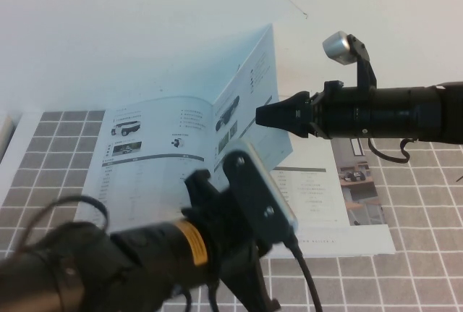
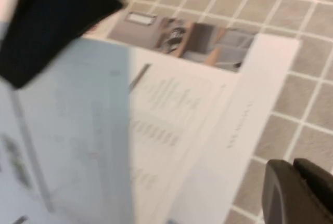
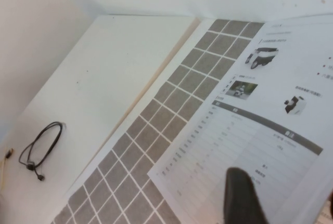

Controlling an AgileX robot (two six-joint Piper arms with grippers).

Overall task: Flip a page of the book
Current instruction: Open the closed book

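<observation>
The book [image 1: 155,145] lies open on the checked mat, its left page showing vehicle photos and a grey-barred table [image 3: 260,120]. One page [image 1: 253,87] stands nearly upright over the spine, and in the left wrist view it appears as a blue-grey sheet [image 2: 78,130]. My right gripper [image 1: 264,115] reaches in from the right, its tip against the raised page about halfway up. Its jaws are open, with one dark finger [image 3: 242,198] over the left page. My left gripper [image 1: 260,294] is held high at the front, shut and empty, over the mat [image 2: 294,169].
A wider brochure [image 1: 362,189] with room photos [image 2: 197,39] lies under the book on the right. The grey checked mat [image 1: 58,145] covers the table. A coiled black cable [image 3: 41,151] lies on the white surface left of the mat. The left arm's bulk fills the foreground.
</observation>
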